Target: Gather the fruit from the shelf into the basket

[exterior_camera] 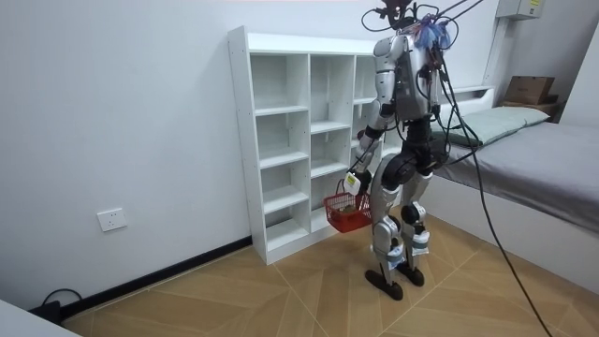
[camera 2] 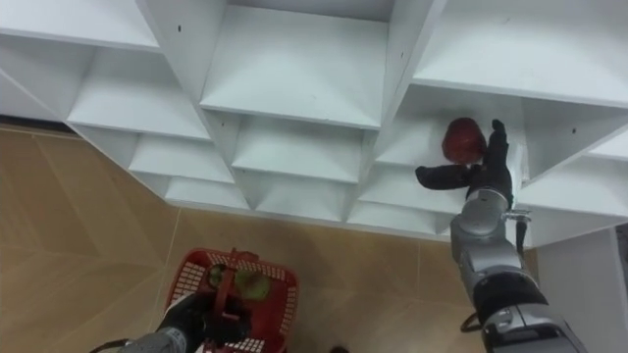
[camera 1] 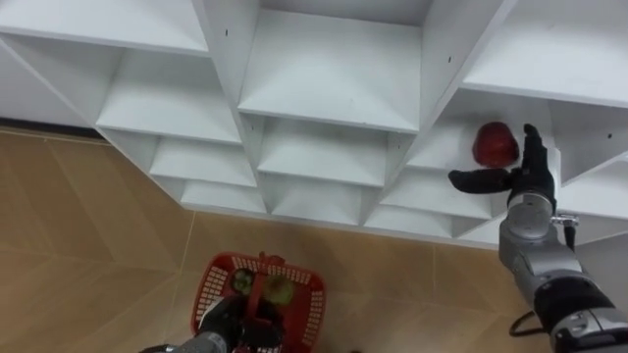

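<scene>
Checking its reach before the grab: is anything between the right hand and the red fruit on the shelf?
Nothing visible. The right hand is open right beside the round red fruit in the white shelf compartment, with no object between them.

Red fruit, perhaps apple, on shelf

There is one red fruit and one white closet, four columns wide. There is one red basket, and in it lie what look like two green fruits, though the handle partly hides them. The room has one bed and one wall socket.
</scene>
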